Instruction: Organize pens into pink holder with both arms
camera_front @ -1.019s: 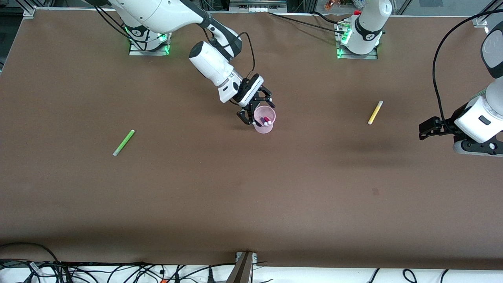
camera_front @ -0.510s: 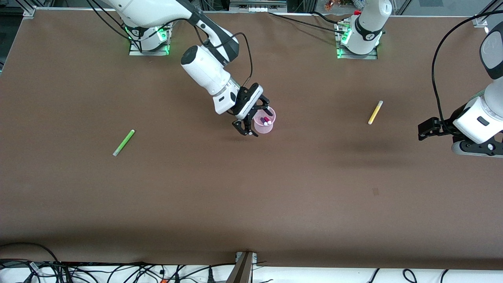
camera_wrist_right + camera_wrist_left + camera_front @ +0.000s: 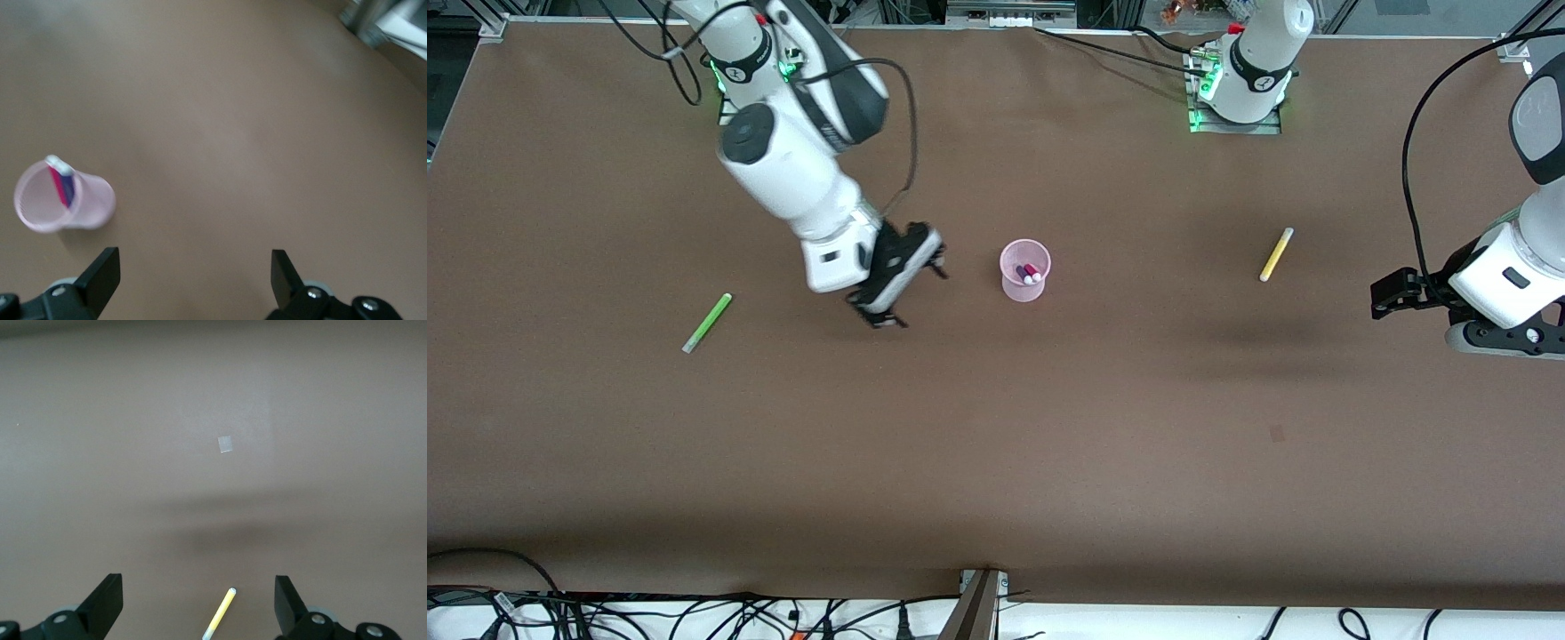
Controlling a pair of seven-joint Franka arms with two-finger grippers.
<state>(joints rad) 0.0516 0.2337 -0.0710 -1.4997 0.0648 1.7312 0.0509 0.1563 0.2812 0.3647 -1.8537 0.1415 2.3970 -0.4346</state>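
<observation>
The pink holder [image 3: 1025,269] stands mid-table with the magenta-pink pen [image 3: 1032,270] and dark purple pen [image 3: 1021,274] inside; it also shows in the right wrist view [image 3: 60,203]. The light green pen [image 3: 707,323] lies toward the right arm's end of the table. The yellow pen [image 3: 1276,254] lies toward the left arm's end and shows in the left wrist view [image 3: 220,615]. My right gripper [image 3: 896,286] is open and empty over bare table between the holder and the green pen. My left gripper [image 3: 1387,296] is open and empty, over the table beside the yellow pen.
Brown table cover [image 3: 996,427] spreads wide around the pens. A small pale patch [image 3: 225,444] marks the table in the left wrist view. Cables [image 3: 694,613] run along the edge nearest the camera.
My right gripper has left the holder and swung toward the green pen, open and empty. The left arm has barely shifted. The pens and holder have not moved.
</observation>
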